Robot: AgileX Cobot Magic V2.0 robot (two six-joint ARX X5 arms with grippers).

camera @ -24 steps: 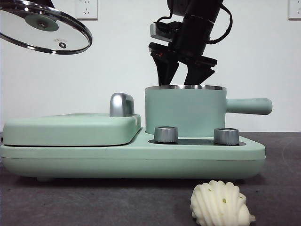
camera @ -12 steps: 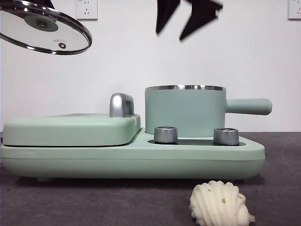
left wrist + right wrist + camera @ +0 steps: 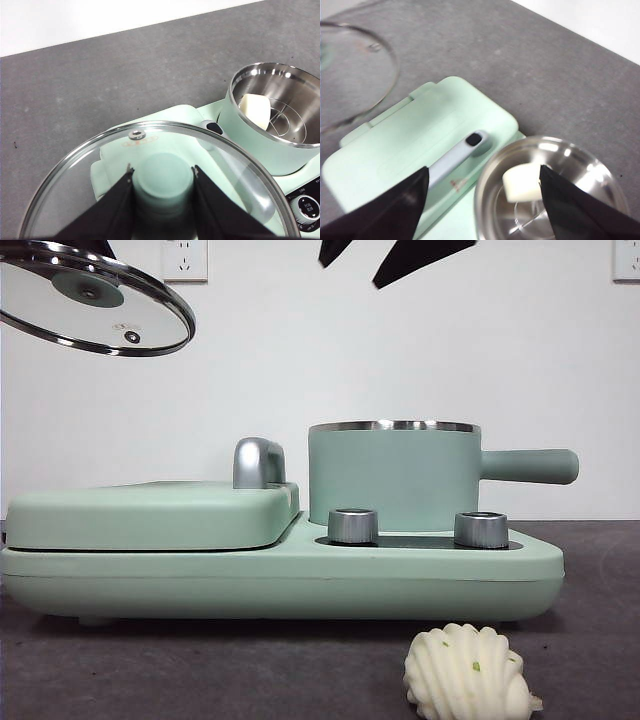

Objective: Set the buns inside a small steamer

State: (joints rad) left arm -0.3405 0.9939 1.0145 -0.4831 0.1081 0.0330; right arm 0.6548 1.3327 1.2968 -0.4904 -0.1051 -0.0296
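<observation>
Right tool (image 3: 480,200) above smooth bun (image 3: 521,183)

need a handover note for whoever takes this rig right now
Left gripper: shut on the lid knob, holding it high, off to the griddle's side.
Right gripper: open, empty, above the steamer.
Smooth bun: in the steamer on its rack.
Ribbed bun: on the table in front of the cooker.
Done: lid off, one bun in.
Left: pick up the ribbed bun and put it in the steamer.
</observation>
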